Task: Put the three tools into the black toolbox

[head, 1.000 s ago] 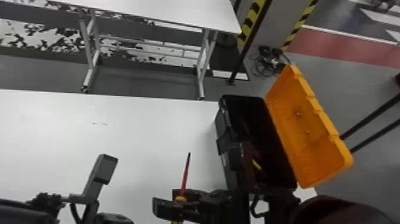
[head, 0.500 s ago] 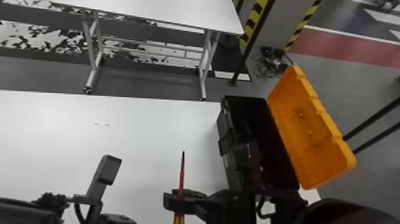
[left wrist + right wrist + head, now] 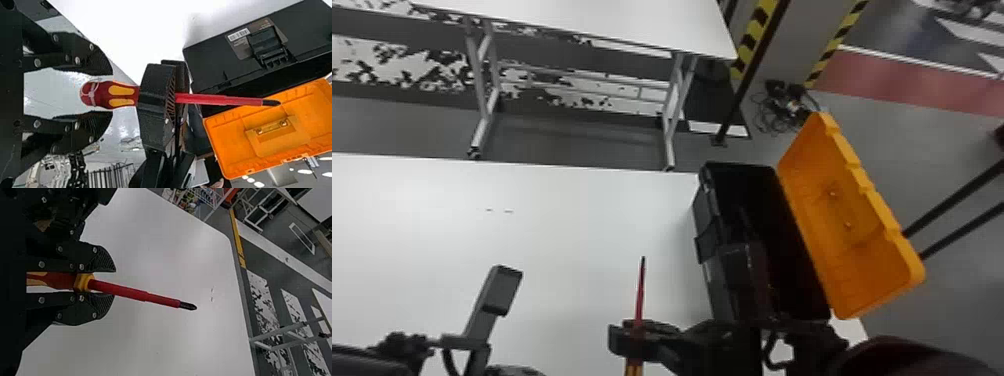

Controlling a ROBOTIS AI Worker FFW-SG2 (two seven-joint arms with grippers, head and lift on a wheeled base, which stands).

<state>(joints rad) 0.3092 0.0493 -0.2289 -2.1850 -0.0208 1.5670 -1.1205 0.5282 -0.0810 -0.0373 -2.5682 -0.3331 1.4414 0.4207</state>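
holding one screwdriver (image 3: 640,295): right gripper (image 3: 114,283), closed at collar (image 3: 83,282), tip (image 3: 643,261) pointing forward; toolbox (image 3: 215,62), to its right, nearer it than left gripper (image 3: 112,93), wide, not empty.

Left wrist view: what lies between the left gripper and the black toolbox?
The left wrist view shows a red-and-yellow screwdriver, held by the right gripper, between the open left gripper and the black toolbox.

No words can be read. On the black toolbox's (image 3: 207,60) latched wall, the side facing the right gripper (image 3: 633,340), sits a dark label (image 3: 259,26) with a white barcode (image 3: 239,34) (the print around it is too small to make out). Black-and-yellow warning stripes (image 3: 757,27) stand well beyond that gripper.
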